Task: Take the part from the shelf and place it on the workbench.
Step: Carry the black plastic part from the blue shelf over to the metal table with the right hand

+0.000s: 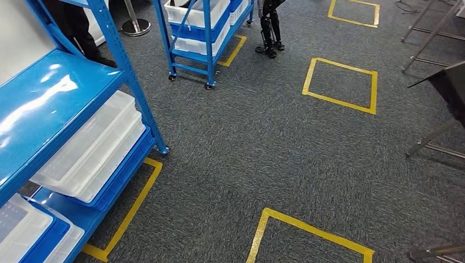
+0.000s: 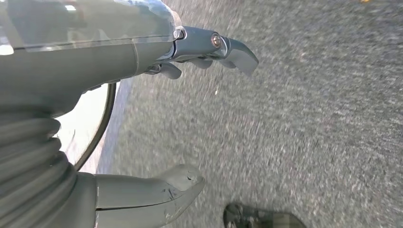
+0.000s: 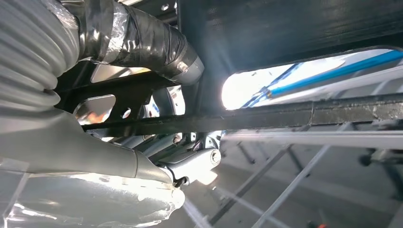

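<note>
My right hand (image 3: 95, 156) grips a black metal part (image 3: 285, 28) with long cutouts; its taped thumb (image 3: 142, 42) lies across the part, which partly hides the other fingers. A dark flat panel (image 1: 449, 87) juts in at the right edge of the head view; I cannot tell whether it is that part. My left hand (image 2: 85, 66) hangs over grey carpet with fingers (image 2: 233, 50) and thumb (image 2: 166, 190) spread and nothing between them. The blue shelf (image 1: 55, 93) stands at the left.
Clear plastic bins (image 1: 93, 148) fill the shelf's lower levels. A second blue rack (image 1: 200, 33) on wheels stands farther back, with a pair of dark legs (image 1: 270, 33) beside it. Yellow tape squares (image 1: 342, 85) mark the carpet. Metal bench legs (image 1: 433, 137) stand at right.
</note>
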`<state>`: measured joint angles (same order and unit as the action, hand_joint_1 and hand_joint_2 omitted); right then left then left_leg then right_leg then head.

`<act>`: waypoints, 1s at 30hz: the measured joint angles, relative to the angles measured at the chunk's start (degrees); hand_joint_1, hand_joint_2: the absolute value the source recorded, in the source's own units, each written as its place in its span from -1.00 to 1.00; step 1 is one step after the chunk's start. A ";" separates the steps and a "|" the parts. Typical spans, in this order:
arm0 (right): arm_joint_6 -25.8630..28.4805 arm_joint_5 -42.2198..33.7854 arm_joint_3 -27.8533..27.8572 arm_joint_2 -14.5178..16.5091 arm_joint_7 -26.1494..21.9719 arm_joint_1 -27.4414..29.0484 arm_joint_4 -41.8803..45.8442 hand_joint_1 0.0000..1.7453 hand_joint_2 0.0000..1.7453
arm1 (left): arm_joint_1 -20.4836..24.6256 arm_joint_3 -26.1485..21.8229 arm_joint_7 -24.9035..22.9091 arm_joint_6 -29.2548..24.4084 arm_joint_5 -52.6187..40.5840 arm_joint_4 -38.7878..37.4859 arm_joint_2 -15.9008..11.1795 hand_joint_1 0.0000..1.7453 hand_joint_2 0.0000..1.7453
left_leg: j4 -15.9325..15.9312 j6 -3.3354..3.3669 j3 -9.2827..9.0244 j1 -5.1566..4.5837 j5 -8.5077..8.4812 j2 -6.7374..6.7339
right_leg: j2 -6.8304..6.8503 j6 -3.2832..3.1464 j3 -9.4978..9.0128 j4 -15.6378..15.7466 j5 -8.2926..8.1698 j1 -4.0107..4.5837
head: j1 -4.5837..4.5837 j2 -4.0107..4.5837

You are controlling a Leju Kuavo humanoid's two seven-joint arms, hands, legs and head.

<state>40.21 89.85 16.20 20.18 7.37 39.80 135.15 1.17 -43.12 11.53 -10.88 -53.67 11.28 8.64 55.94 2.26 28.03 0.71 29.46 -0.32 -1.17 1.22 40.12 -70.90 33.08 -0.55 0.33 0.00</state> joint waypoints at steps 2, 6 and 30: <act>-0.01 0.00 -0.09 0.00 0.48 0.01 -0.11 1.00 1.00 | -0.04 -0.14 0.01 0.01 -0.09 0.00 -0.03 -1.00 1.00 | 0.03 -0.02 0.06 -0.15 0.13 -1.83 | 0.84 0.40 1.49 -3.80 0.89 -0.37 | 0.01 0.00; -0.02 0.00 -0.47 -0.01 1.12 0.04 -0.16 1.00 1.00 | 0.17 -0.24 0.11 0.09 -0.17 0.00 -0.01 -1.00 1.00 | 0.12 -0.66 -0.61 -0.30 0.80 -4.67 | 3.84 0.13 -6.23 8.76 -4.46 -0.40 | 0.01 0.00; -0.01 -1.18 -2.04 0.03 1.91 1.20 -0.72 1.00 1.00 | 0.01 -1.30 1.62 -0.20 -0.75 0.00 0.04 -1.00 1.00 | 1.48 0.06 1.30 0.14 0.19 0.24 | 0.12 0.17 -1.84 1.70 0.29 -0.04 | 0.11 0.00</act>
<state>40.21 88.67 14.16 20.21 9.28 40.99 134.43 1.19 -44.42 13.15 -11.08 -54.42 11.28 8.69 57.43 2.32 29.34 0.86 29.66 -0.07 -1.06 1.39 38.28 -69.19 33.37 -0.60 0.44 0.00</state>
